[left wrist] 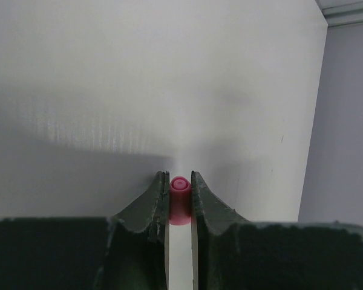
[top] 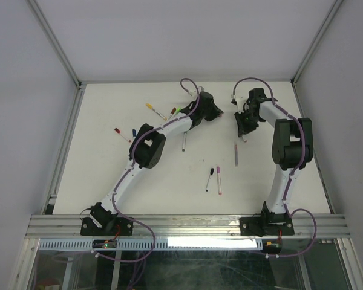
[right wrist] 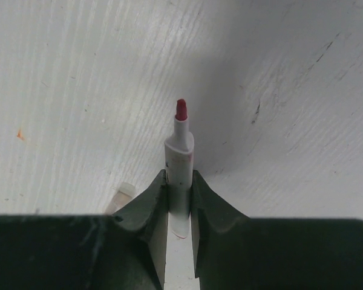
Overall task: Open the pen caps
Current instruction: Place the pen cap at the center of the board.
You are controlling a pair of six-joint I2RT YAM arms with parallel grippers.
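In the left wrist view my left gripper is shut on a short pink-red pen cap, held off the white table. My right gripper has its jaws close against the white barrel of an uncapped pen, whose red tip points forward along the table. From above, the left gripper and right gripper sit apart at the back middle of the table. Other pens lie scattered: a yellow one, a red one, a green one, and a black and pink pair.
A pale translucent stub lies on the table, partly hidden behind my right gripper's left finger. A greyish pen lies below the right gripper, and another beside the left arm. White walls close off the table at the back and sides.
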